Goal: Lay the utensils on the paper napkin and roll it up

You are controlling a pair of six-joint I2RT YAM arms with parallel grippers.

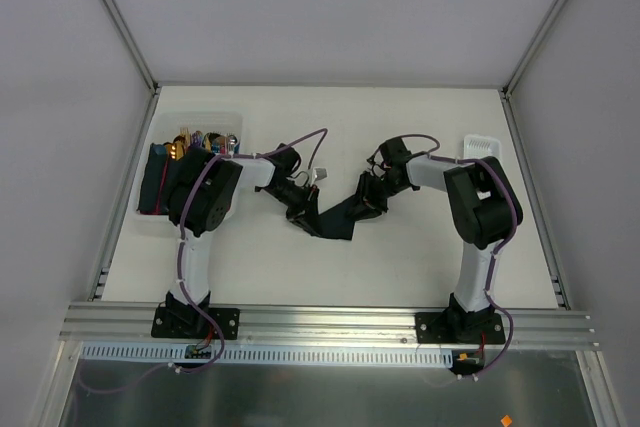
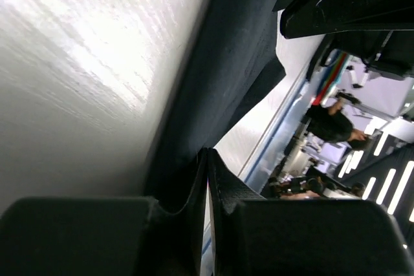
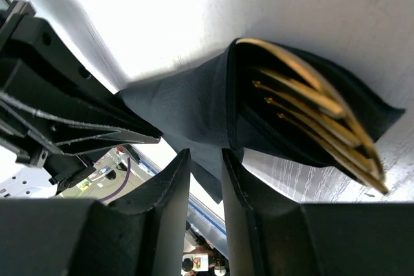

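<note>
Two arms meet mid-table (image 1: pixel 420 267) over one paper napkin (image 1: pixel 336 223), which lies crumpled between them. From above, the left gripper (image 1: pixel 300 211) is at its left end and the right gripper (image 1: pixel 368 203) at its upper right, but no gold shows there. The right wrist camera does show it: the napkin (image 3: pixel 187 105) is folded round the utensils (image 3: pixel 310 108), with about four gold prongs and one curved gold edge poking out. I can't count the pieces. The right gripper (image 3: pixel 206 157) has its jaws narrowed to a slim gap, with a flap of napkin hanging in it. On the left wrist, the left gripper (image 2: pixel 207 154) is closed to a sliver right on the napkin's (image 2: pixel 220 82) edge. Only the overhead view shows one white bin (image 1: pixel 215 119) far left, its cutlery heads too small to count, and one small white tray (image 1: pixel 480 144) far right.
</note>
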